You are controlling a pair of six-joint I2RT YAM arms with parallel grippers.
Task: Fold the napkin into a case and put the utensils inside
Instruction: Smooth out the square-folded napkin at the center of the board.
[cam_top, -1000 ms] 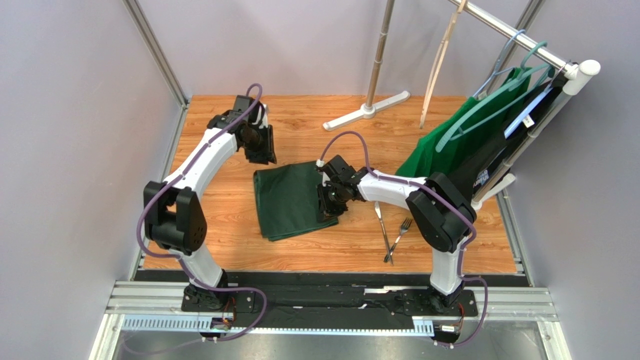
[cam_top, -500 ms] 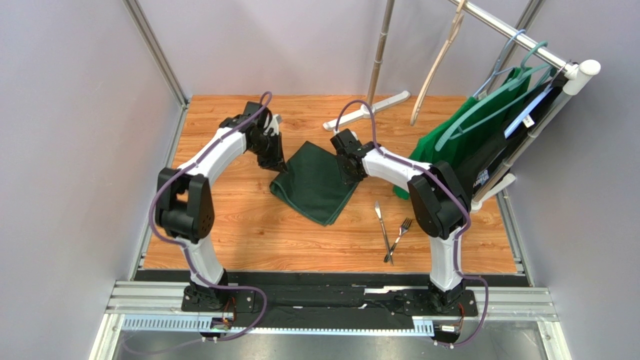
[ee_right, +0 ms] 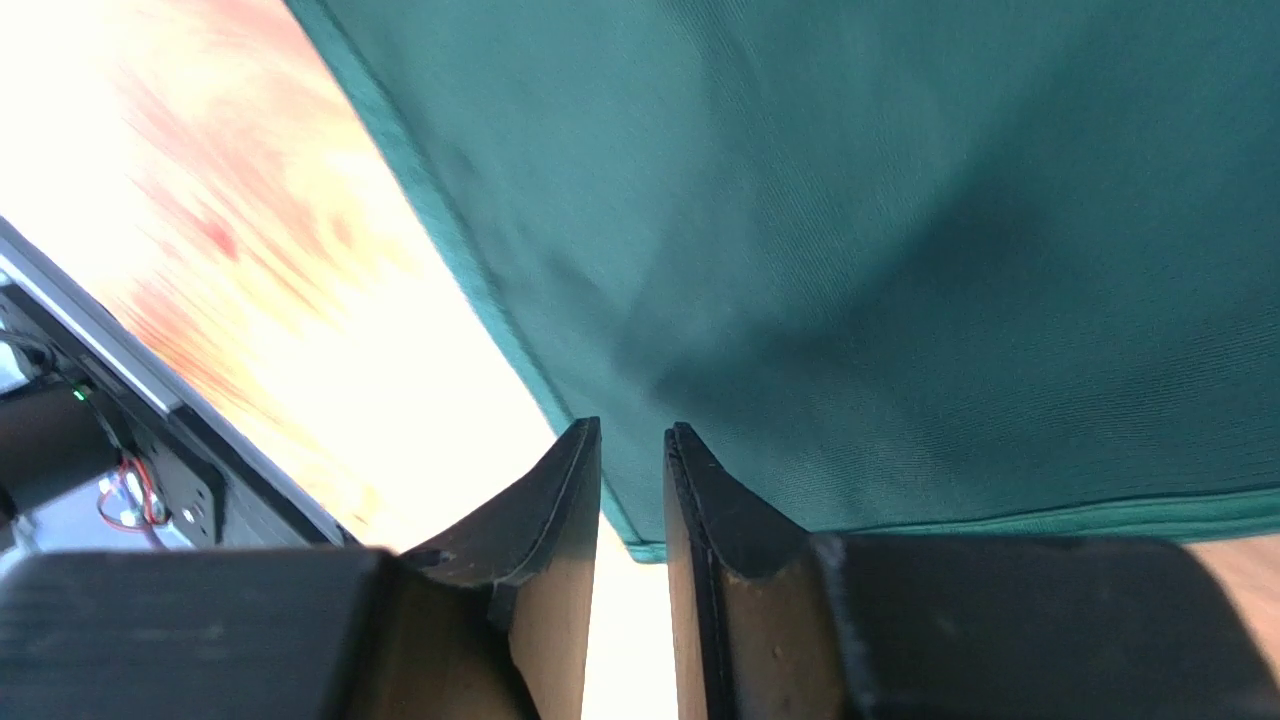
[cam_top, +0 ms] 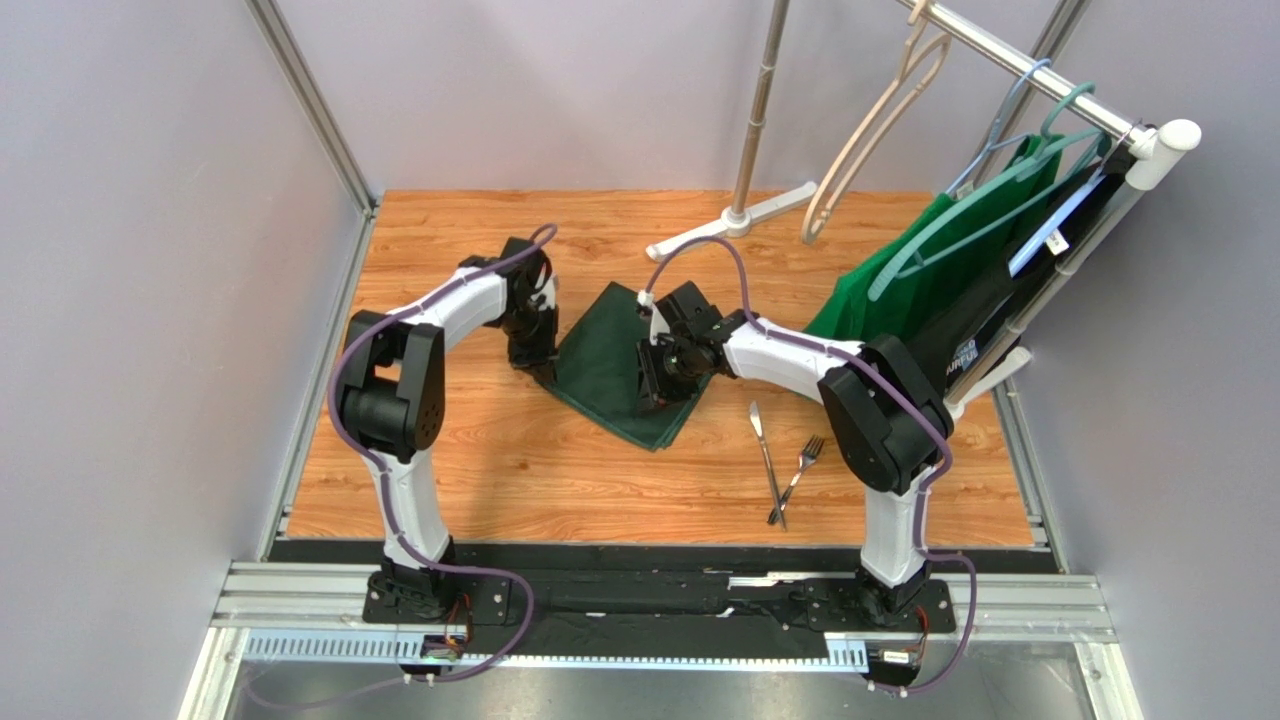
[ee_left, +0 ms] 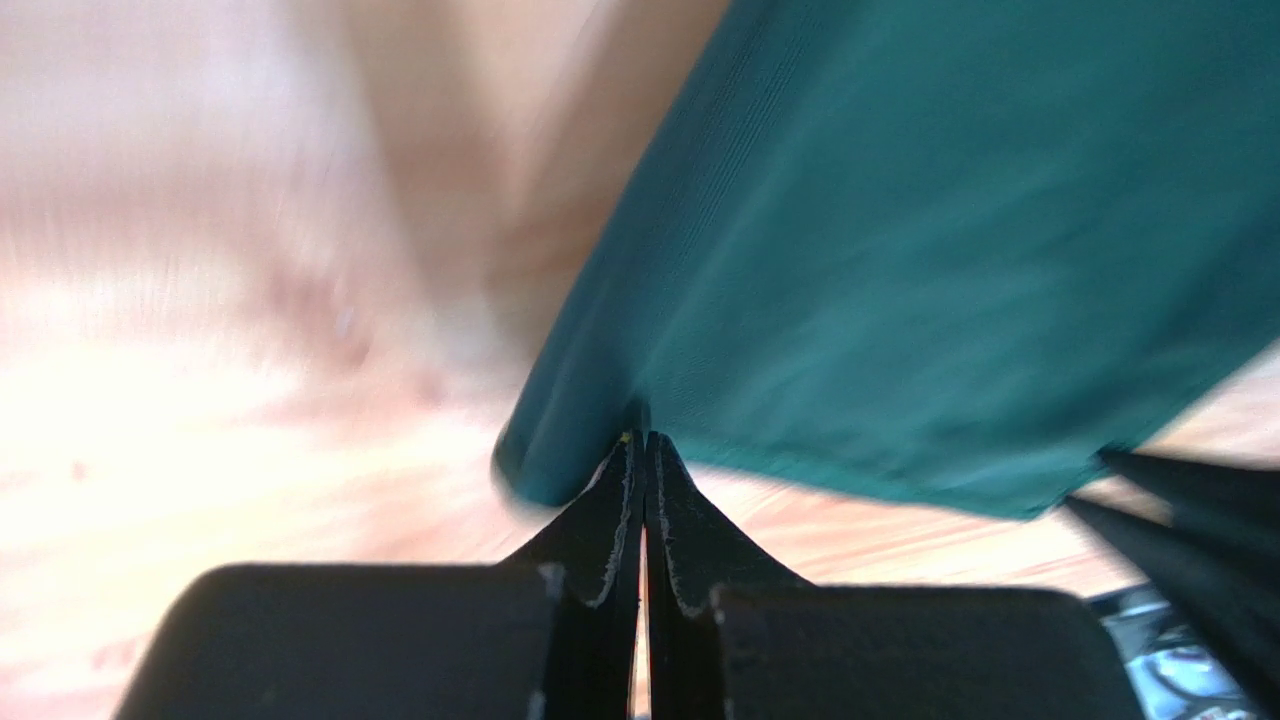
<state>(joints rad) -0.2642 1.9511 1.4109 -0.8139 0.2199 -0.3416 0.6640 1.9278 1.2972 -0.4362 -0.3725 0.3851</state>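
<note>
Shifted since half a second ago: right hand (cam_top: 661,375), from the 3 o'clock corner of the napkin (cam_top: 601,360) to above its middle, fingers slightly parted and gripping nothing. Left hand (cam_top: 537,342) at the napkin's 9 o'clock corner, fingers pressed closed on the cloth edge. Napkin spread as a dark green diamond at mid-desk (cam_top: 451,465), with utensils (cam_top: 765,458) apart from it at 4 o'clock, lower ends crossing.

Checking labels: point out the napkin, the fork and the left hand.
napkin (cam_top: 604,368), top view, bare centre of the cloth.
fork (cam_top: 813,449), top view, tined head.
left hand (ee_left: 643,438), left wrist view, closed fingertips.
</note>
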